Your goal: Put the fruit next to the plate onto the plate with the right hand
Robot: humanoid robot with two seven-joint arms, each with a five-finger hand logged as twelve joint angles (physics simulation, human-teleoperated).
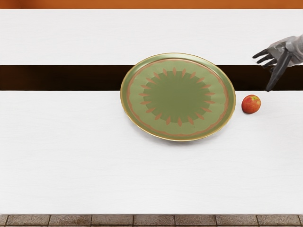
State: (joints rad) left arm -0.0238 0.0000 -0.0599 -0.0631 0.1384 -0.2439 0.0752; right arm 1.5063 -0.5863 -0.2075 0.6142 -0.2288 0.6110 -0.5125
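A small red apple (251, 104) lies on the white table just to the right of a large green plate (137, 101) with a gold rim and an orange sunburst pattern. The two stand a little apart. My right hand (273, 64) comes in from the right edge, above and to the right of the apple. Its dark fingers are spread and hold nothing, with one long finger pointing down toward the table near the apple. The plate holds nothing. The left arm is out of view.
A dark band (57, 77) runs across the table behind the plate, passing under its far half. White tabletop (94, 161) stretches to the front and left. A tiled floor strip (151, 220) shows at the bottom edge.
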